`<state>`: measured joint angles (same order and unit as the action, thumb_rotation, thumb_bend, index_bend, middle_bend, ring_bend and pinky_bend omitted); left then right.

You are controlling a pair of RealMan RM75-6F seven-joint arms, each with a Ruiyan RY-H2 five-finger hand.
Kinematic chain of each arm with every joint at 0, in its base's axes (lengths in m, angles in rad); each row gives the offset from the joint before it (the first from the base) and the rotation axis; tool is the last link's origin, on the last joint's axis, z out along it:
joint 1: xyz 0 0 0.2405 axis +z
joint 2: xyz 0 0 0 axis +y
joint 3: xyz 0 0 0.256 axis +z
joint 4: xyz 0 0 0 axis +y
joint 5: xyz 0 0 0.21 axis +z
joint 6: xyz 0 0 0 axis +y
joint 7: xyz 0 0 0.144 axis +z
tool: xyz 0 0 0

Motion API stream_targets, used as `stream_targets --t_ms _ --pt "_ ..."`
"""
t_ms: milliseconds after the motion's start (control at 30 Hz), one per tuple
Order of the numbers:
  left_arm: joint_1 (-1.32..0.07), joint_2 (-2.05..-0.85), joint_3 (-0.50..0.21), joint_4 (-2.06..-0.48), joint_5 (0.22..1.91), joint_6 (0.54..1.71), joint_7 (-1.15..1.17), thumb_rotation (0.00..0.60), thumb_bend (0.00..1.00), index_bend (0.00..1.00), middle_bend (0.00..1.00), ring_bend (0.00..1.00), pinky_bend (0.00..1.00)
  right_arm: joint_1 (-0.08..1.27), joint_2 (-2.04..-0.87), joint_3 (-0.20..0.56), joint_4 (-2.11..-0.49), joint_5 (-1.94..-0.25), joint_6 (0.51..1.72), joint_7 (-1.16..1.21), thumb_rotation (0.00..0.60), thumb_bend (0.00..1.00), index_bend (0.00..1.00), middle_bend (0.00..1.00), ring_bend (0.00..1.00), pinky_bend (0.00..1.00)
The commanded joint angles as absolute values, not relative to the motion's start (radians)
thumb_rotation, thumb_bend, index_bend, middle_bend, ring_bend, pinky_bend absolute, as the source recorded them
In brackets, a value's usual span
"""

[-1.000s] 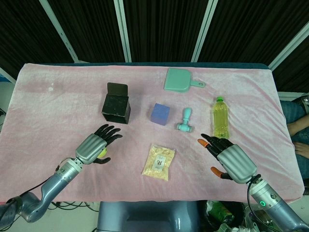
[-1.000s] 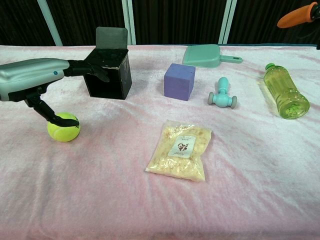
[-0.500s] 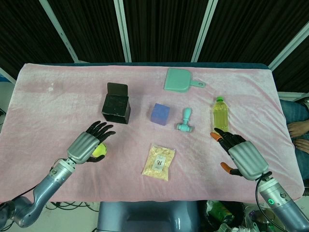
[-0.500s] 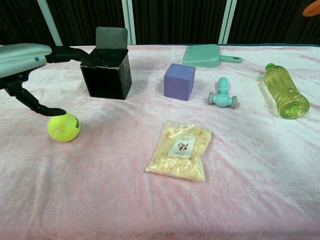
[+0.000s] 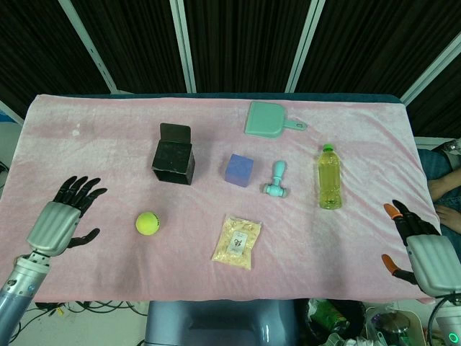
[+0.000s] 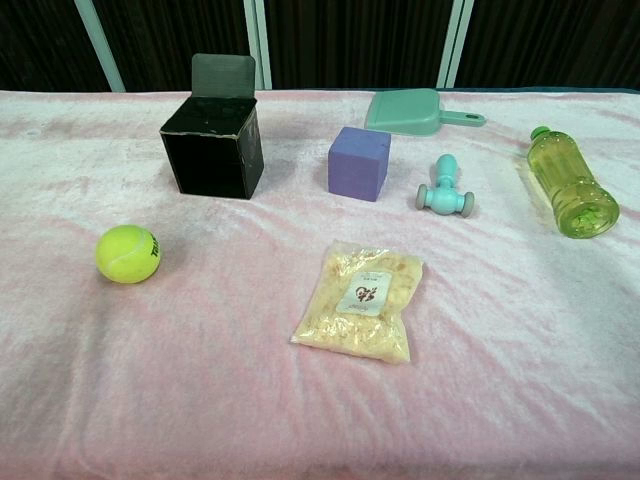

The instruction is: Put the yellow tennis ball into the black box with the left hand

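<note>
Yellow tennis ball [image 5: 148,223] sits free, logo facing right toward the camera; left hand [image 5: 60,220] spread empty, right hand [image 5: 423,251] likewise.

Taking the cube [image 5: 240,170] as landmark: box [image 5: 173,161] sitting left, ball [image 5: 148,223] front-left, packet [image 5: 236,242] in front, roller [image 5: 275,180] and bottle [image 5: 329,177] right, dustpan [image 5: 268,120] behind.

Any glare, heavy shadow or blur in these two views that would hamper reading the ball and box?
Head view: even overhead light, sharp; the tennis ball casts only a faint shadow, and the black box interior reads as flat dark. Chest view: ball logo and snack packet label legible, soft sheen on the bottle, slight wide-angle spread toward the edges; neither hand appears there.
</note>
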<state>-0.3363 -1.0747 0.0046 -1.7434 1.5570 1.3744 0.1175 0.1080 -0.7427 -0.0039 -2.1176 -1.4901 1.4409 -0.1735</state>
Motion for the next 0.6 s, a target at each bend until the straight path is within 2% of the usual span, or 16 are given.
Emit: stream_targets --t_ms 33,200,267,367,467,600 --pt "-0.270 -1.052 0.040 -1.723 1.568 1.446 0.084 0.600 0.22 0.15 0.07 0.00 0.01 0.053 -0.781 -0.027 -2.073 -1.508 1.514 -0.204 0.600 0.23 0.03 0.04 0.15 0.25" --pt "-0.194 -1.075 0.063 -1.664 1.558 1.516 0.011 0.600 0.21 0.14 0.08 0.00 0.04 0.004 -0.894 -0.021 -1.956 -1.516 1.596 -0.222 0.600 0.23 0.03 0.04 0.15 0.25" --pt "-0.183 -1.084 0.080 -1.641 1.557 1.502 -0.017 0.600 0.21 0.15 0.11 0.01 0.11 0.000 -0.921 -0.021 -1.916 -1.506 1.593 -0.214 0.600 0.23 0.03 0.04 0.15 0.25" --pt "-0.180 -1.107 0.098 -1.605 1.552 1.459 -0.057 0.600 0.24 0.18 0.19 0.10 0.25 0.002 -0.956 -0.018 -1.859 -1.493 1.574 -0.188 0.600 0.23 0.03 0.04 0.15 0.25" --pt "-0.181 -1.153 0.099 -1.560 1.551 1.431 -0.077 0.600 0.32 0.23 0.27 0.22 0.41 0.003 -0.979 -0.017 -1.808 -1.500 1.566 -0.185 0.600 0.23 0.03 0.04 0.15 0.25" --pt "-0.197 -1.206 0.104 -1.514 1.542 1.363 -0.105 0.600 0.45 0.30 0.34 0.32 0.54 0.005 -0.995 -0.016 -1.782 -1.497 1.551 -0.172 0.600 0.23 0.03 0.04 0.15 0.25"
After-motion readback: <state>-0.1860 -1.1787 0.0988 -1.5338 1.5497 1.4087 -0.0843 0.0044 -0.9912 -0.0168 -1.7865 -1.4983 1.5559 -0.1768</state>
